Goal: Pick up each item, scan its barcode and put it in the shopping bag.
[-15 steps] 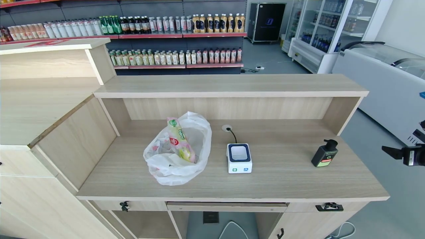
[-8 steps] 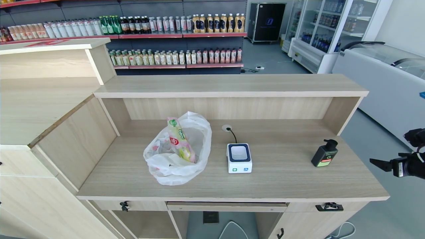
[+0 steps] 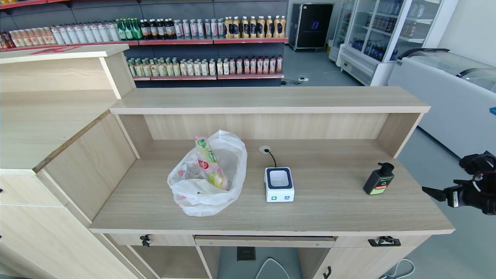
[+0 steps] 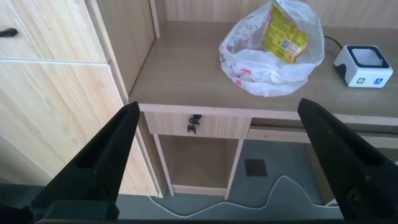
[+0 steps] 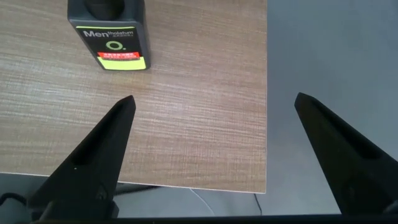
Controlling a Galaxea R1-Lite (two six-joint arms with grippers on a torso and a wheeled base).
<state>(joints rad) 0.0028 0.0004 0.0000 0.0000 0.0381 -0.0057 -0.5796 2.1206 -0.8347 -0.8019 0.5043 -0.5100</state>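
Examining the remaining item first: a dark pump bottle appears to stand upright near the right end of the surface, well apart from everything else, label toward the robot. I judge it the next thing to pick, since it is the one item I see outside the bag.

The right gripper hangs beyond the right edge of the surface, near the bottle but not touching it. Its jaws are spread wide and hold nothing. In the right wrist view the bottle sits ahead of the fingertips and off toward one finger, so I judge the gripper not yet lined up for a grasp.

The scanner sits mid-surface with its window facing up, between bottle and bag. That placement suits passing an item over it on the way across.

The shopping bag lies left of the scanner, mouth slumped open toward the robot, with a snack packet leaning inside.

The left gripper is held high in front of the left part of the surface, jaws wide apart and empty, facing the bag. I judge it parked clear of the work.
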